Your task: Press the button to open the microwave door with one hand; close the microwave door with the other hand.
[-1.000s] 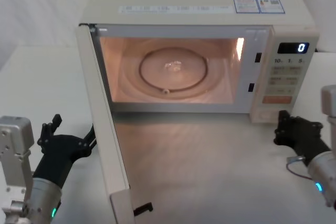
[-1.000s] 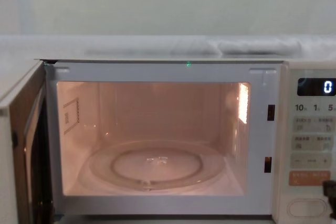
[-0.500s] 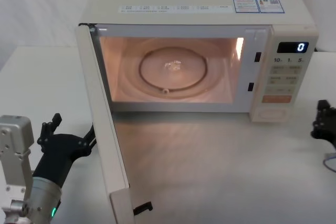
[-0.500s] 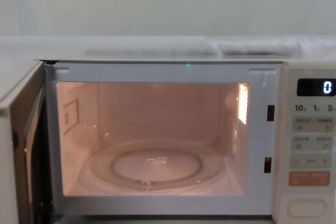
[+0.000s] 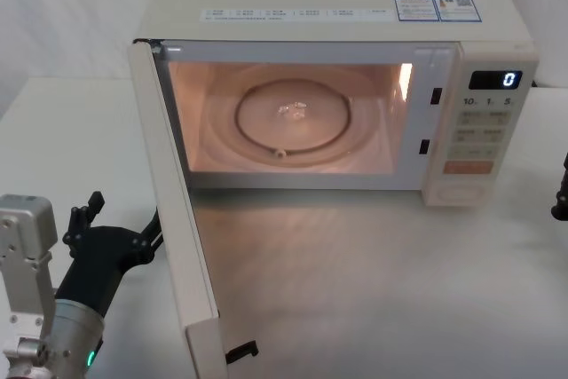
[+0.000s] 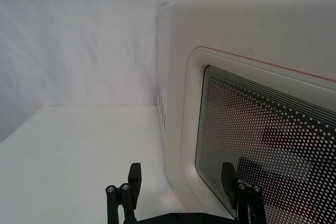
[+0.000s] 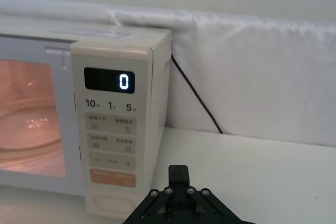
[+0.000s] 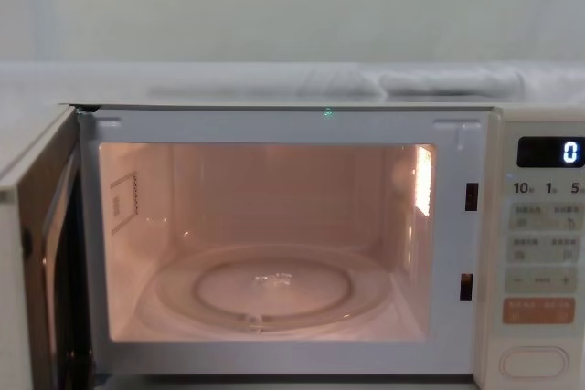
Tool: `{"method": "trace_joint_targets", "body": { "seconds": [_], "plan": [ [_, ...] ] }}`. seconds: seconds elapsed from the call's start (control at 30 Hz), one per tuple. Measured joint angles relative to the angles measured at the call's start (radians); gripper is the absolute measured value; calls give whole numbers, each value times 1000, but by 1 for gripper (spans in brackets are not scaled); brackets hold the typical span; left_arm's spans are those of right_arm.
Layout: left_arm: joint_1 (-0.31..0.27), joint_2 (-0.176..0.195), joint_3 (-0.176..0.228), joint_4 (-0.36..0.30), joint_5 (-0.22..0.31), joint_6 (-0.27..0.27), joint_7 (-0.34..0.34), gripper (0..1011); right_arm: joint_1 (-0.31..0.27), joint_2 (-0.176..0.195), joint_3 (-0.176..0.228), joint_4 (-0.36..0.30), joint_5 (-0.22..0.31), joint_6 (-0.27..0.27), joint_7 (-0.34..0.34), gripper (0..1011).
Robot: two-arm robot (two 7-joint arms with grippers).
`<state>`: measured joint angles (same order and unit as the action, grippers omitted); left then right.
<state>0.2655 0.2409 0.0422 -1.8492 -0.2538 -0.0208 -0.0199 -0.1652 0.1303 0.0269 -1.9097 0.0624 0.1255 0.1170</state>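
Note:
The microwave door (image 5: 173,210) stands swung wide open toward me on the left, its cavity lit. In the left wrist view its dotted window (image 6: 262,140) is close by. My left gripper (image 5: 120,224) is open beside the door's outer face, and the left wrist view shows the left gripper (image 6: 181,182) with one finger (image 6: 228,177) in front of the window. The oval button (image 5: 461,191) sits at the bottom of the keypad strip, also seen as the button (image 7: 111,203) and the button (image 8: 533,362). My right gripper (image 7: 178,174) is shut, back from the panel and off to its right, at the head view's right edge (image 5: 561,197).
The microwave's display (image 5: 495,80) reads 0. A glass turntable (image 5: 293,122) lies inside the cavity. A black cable (image 7: 194,98) runs down behind the microwave's right side. White tabletop (image 5: 373,290) stretches in front.
My right gripper has pulled back from the button to the right, almost out of the head view and gone from the chest view. The door and left gripper have not moved.

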Motion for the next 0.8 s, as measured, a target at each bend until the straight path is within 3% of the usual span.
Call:
{"method": "trace_joint_targets", "body": {
  "seconds": [0.27, 0.8],
  "plan": [
    [0, 0, 0, 0, 0, 0, 0, 1001, 2, 7, 10, 37, 34, -58, 14, 0],
    [0, 0, 0, 0, 0, 0, 0, 1001, -8, 37, 34, 45, 77, -77, 35, 0]
  ]
}}
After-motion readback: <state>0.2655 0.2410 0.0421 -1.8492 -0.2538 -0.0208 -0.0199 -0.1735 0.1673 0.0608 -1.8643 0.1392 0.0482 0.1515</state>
